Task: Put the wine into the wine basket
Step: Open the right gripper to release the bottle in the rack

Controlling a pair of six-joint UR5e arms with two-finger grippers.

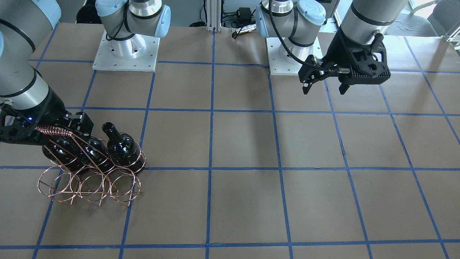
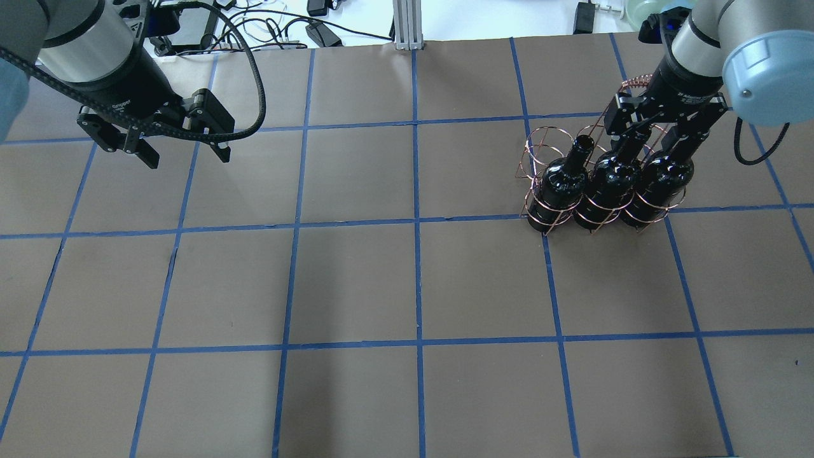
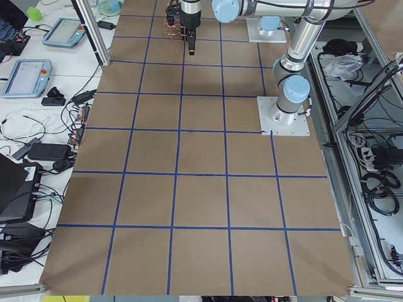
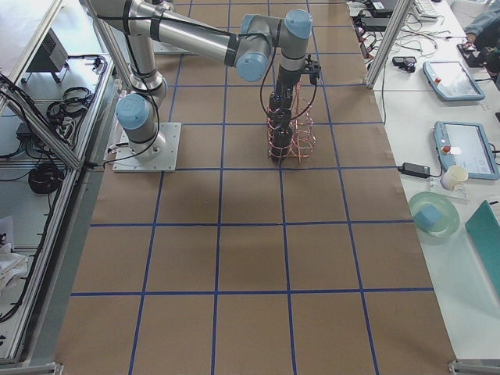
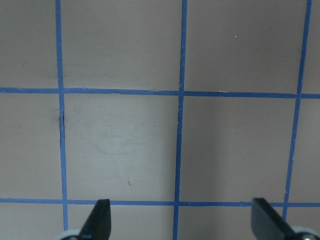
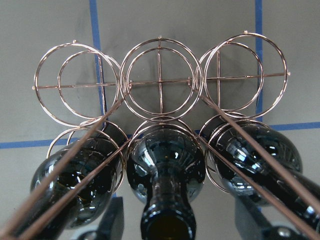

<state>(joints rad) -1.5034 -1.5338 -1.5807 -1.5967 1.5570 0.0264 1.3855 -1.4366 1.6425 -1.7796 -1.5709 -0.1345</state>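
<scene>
- The worktop (image 2: 356, 280) is covered in brown paper, and blue tape (image 2: 416, 222) marks it into a grid of squares.
- An aluminium post (image 2: 404, 22) stands at the worktop's far edge, with black cables (image 2: 273, 28) lying just beyond that edge.
- Beside one long side of the worktop, a white bench (image 4: 406, 125) bears two control tablets (image 4: 467, 148), a paper cup (image 4: 451, 177) and a green plate (image 4: 432, 212).
- Along the other long side of the worktop runs a metal frame (image 3: 378, 176) holding cable bundles.
- Even light leaves only soft shadows on the worktop.

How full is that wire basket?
Half full. The basket holds three upright bottles in its row nearer the robot; the other row is empty.
</scene>
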